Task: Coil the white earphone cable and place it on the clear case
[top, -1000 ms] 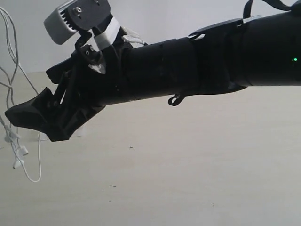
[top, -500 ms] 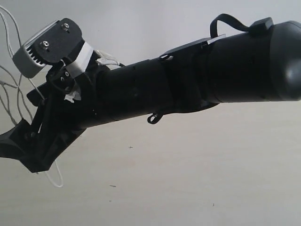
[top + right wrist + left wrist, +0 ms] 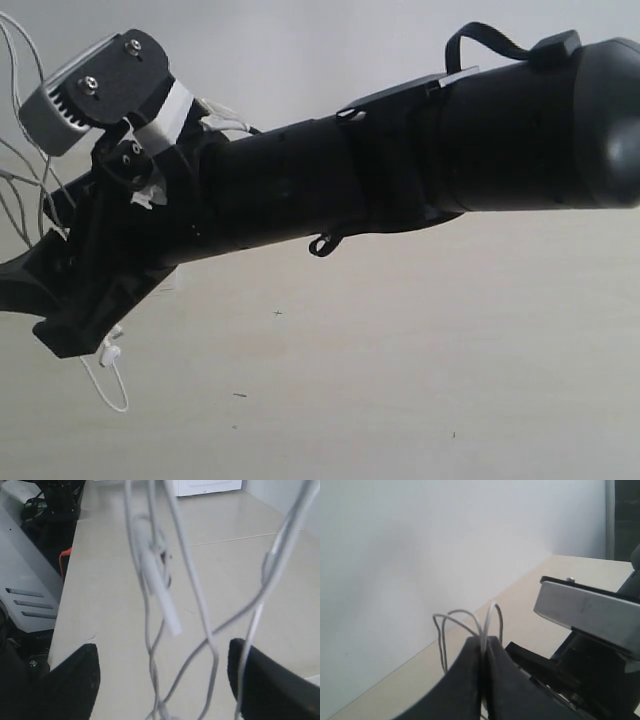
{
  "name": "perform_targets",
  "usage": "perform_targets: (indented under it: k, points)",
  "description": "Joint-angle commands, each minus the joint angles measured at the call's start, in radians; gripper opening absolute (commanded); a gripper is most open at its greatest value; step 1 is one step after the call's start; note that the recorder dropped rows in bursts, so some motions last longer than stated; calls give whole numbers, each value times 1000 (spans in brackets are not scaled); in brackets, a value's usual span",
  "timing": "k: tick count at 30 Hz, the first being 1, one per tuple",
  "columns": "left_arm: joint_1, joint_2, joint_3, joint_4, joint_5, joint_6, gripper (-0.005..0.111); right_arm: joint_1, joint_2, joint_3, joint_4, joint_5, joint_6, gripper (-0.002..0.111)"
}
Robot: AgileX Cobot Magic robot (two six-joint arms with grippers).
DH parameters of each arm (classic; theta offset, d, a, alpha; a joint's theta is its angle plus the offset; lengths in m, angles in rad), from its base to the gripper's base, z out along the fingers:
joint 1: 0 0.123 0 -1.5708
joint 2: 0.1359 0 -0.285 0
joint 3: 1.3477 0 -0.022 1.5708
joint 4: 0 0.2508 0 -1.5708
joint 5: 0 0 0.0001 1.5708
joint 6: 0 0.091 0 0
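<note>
We are looking at a pale beige table (image 3: 420,380) filling the lower half of the exterior frame, with a small dark speck (image 3: 240,395) lying lower left of centre. A plain whitish wall (image 3: 320,50) is running across the top. In the right wrist view we are seeing a grey casing (image 3: 22,590), a small orange piece (image 3: 65,557) just beside it, and a white cabinet (image 3: 207,486) farther off.
</note>
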Motion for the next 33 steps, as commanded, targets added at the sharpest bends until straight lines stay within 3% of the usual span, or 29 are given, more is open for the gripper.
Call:
perform_targets:
  k: [1, 5, 13, 15, 26, 31, 33]
  points:
    - [-3, -3, -2, -6, -3, 1, 0, 1, 0, -40, 8, 17, 18, 67]
    - [-3, -3, -2, -6, -6, 1, 0, 1, 0, -41, 8, 23, 38, 59]
    - [-3, -3, -2, -6, -11, 1, 0, 1, 0, -41, 8, 85, 60, 19]
    - [-3, -3, -2, -6, -11, 1, 0, 1, 0, -41, 8, 101, 58, 14]
    - [-3, -3, -2, -6, -26, -2, 0, 1, 0, -41, 8, 146, 65, 15]
    - [-3, -3, -2, -13, -26, -2, 0, 1, 2, -41, 8, 181, 65, 31]
    - [-3, -3, -2, -26, -26, -2, 0, 1, 8, -41, 8, 188, 67, 33]
